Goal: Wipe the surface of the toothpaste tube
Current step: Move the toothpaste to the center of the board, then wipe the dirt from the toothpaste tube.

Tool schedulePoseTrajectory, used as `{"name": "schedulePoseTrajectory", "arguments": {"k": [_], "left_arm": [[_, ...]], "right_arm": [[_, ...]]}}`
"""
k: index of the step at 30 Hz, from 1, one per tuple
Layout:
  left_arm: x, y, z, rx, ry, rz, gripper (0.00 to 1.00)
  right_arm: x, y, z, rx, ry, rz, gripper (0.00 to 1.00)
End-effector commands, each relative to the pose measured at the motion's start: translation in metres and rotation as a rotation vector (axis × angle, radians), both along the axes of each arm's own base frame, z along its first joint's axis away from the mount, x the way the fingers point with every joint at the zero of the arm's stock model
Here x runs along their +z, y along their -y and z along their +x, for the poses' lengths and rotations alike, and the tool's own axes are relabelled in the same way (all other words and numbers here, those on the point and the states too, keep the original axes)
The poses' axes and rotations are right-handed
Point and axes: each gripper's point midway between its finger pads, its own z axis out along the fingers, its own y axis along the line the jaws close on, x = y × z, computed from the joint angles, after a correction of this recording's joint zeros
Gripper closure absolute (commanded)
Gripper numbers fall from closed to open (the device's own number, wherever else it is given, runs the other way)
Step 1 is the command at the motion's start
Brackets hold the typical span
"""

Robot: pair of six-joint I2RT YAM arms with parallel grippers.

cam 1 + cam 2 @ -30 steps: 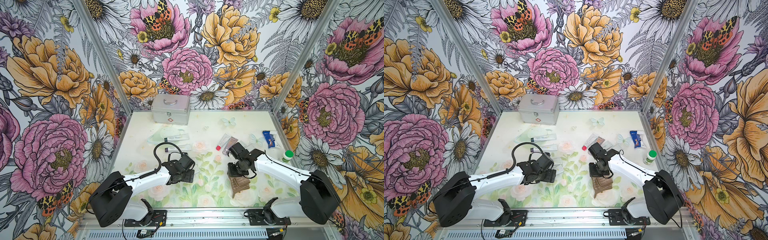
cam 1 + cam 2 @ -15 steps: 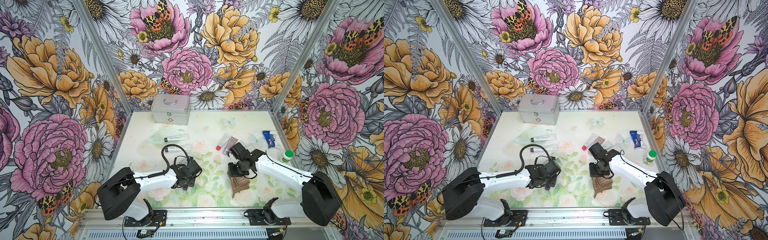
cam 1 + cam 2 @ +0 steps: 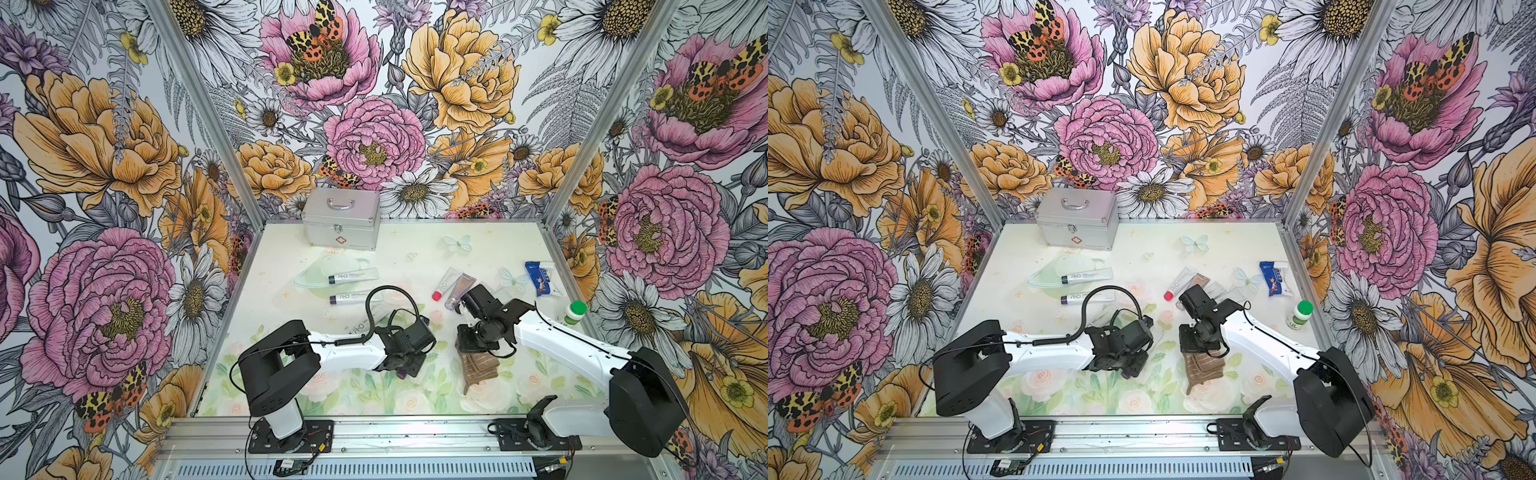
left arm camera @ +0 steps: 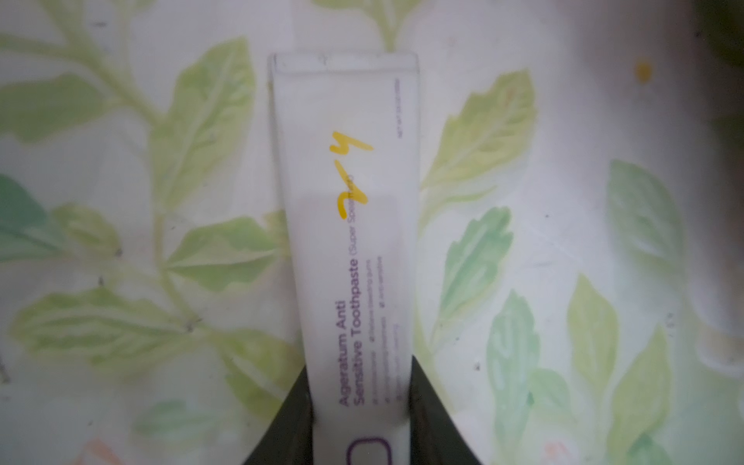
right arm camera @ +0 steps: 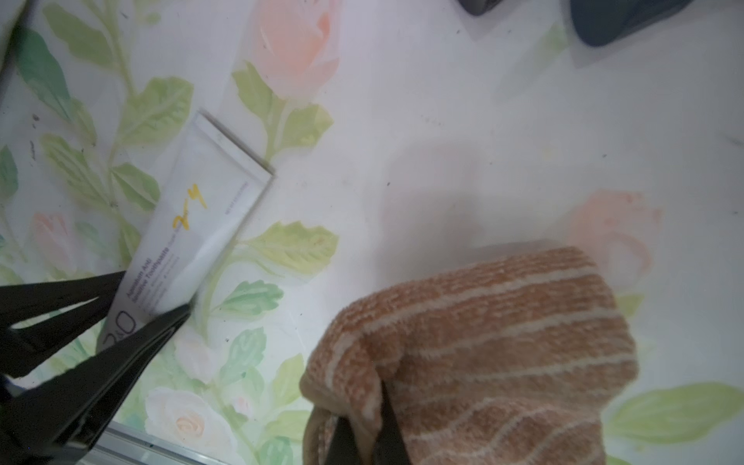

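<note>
The toothpaste tube (image 4: pixel 346 201) is white with purple lettering and a yellow scribble. It lies flat on the floral table. My left gripper (image 4: pixel 360 368) is shut on its lower part, one finger on each side. The right wrist view shows the same tube (image 5: pixel 201 225) and grip from the side. In both top views my left gripper (image 3: pixel 409 368) hides most of the tube. My right gripper (image 5: pixel 364 414) is shut on a brown striped cloth (image 5: pixel 503 342). The cloth (image 3: pixel 482 370) hangs bunched to the right of the tube and apart from it.
A silver case (image 3: pixel 340 218) stands at the back. Two white tubes (image 3: pixel 353 276) lie on the table at the left. A red-capped tube (image 3: pixel 444 284), a blue packet (image 3: pixel 540 278) and a green-capped bottle (image 3: pixel 573 313) lie at the right.
My left gripper has moved right and toward the table's front, and its jaws have closed onto the toothpaste tube. The right arm and the cloth have stayed in place.
</note>
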Motion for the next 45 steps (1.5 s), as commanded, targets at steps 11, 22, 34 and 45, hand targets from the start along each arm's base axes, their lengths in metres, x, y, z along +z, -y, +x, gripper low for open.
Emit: {"name": "schedulePoseTrajectory", "arguments": {"k": [11,22,34,45], "left_arm": [[0.015,0.050,-0.001,-0.158,0.008,-0.162,0.31],[0.026,0.021,-0.010,-0.091,0.054,-0.271,0.28],[0.009,0.033,-0.021,-0.120,0.052,-0.254,0.47],[0.000,0.013,-0.023,-0.094,0.067,-0.208,0.63]], "right_arm": [[0.003,0.011,-0.004,-0.021,0.012,0.001,1.00],[0.016,0.010,0.003,-0.009,0.022,-0.012,1.00],[0.029,0.016,0.019,-0.018,0.036,-0.021,1.00],[0.029,0.018,0.021,-0.021,0.034,-0.025,1.00]]}}
